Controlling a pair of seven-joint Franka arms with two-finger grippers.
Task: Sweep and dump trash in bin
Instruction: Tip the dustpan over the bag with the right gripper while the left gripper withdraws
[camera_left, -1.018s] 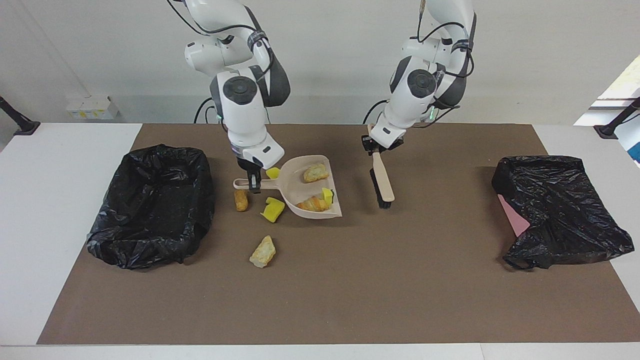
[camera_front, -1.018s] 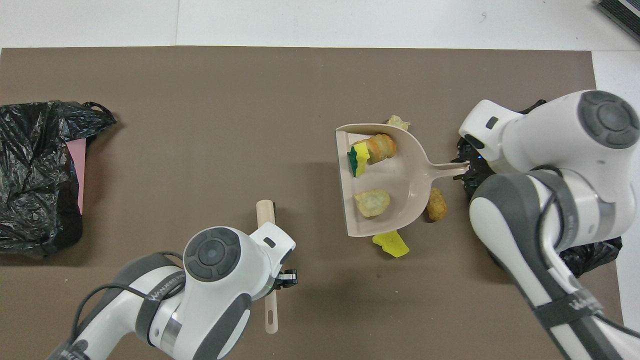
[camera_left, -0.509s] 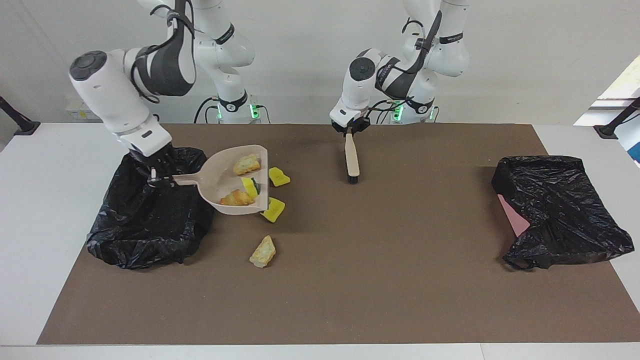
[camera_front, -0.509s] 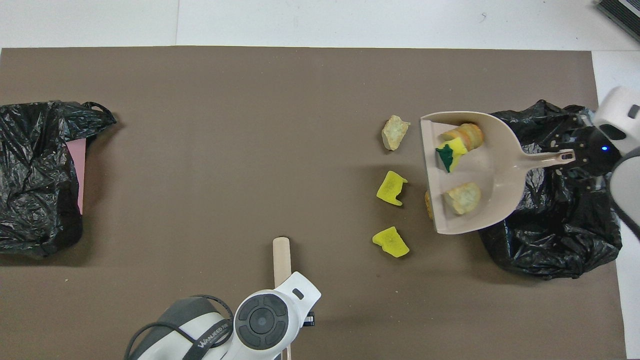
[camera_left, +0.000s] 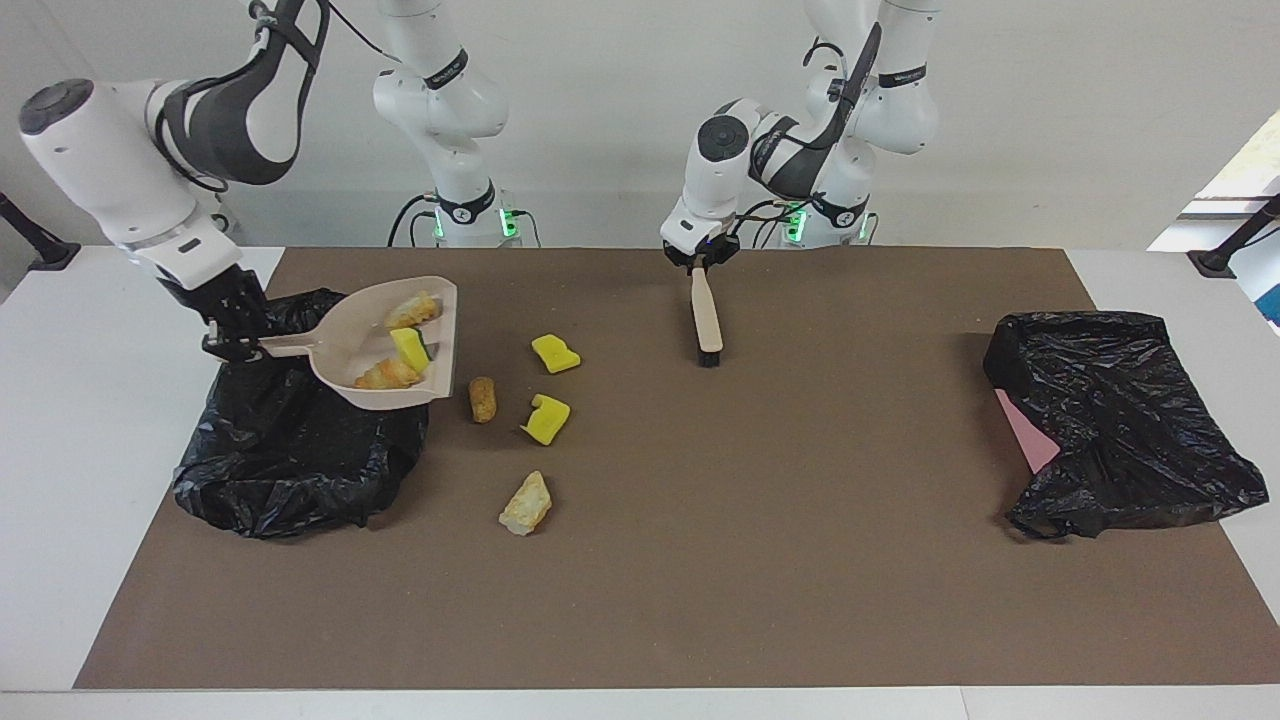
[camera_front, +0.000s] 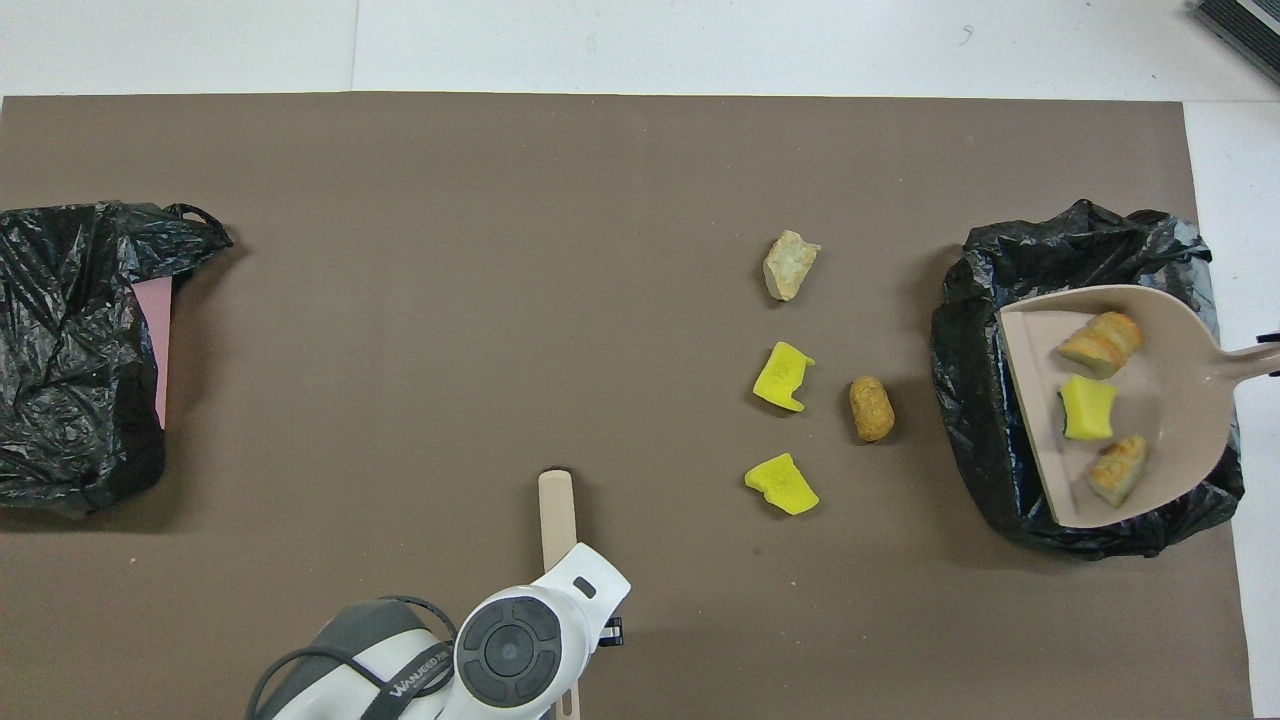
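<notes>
My right gripper (camera_left: 232, 335) is shut on the handle of the beige dustpan (camera_left: 345, 345), holding it in the air over the black-bagged bin (camera_left: 280, 470). In the pan (camera_front: 1165, 400) lie three pieces of trash: two bread lumps (camera_front: 1100, 343) and a yellow sponge chunk (camera_front: 1088, 408). On the brown mat beside the bin (camera_front: 975, 400) lie two yellow sponge chunks (camera_left: 555, 353), a brown lump (camera_left: 483, 398) and a bread lump (camera_left: 526, 503). My left gripper (camera_left: 703, 260) grips the handle of the brush (camera_left: 706, 310), whose bristles touch the mat.
A second black bag (camera_left: 1120, 400) with a pink sheet showing under it lies at the left arm's end of the table (camera_front: 70, 350). The brown mat (camera_left: 800, 560) covers most of the white table.
My right arm lifted the dustpan with its three scraps off the mat and carried it over the bin. My left arm drew the brush back toward the robots.
</notes>
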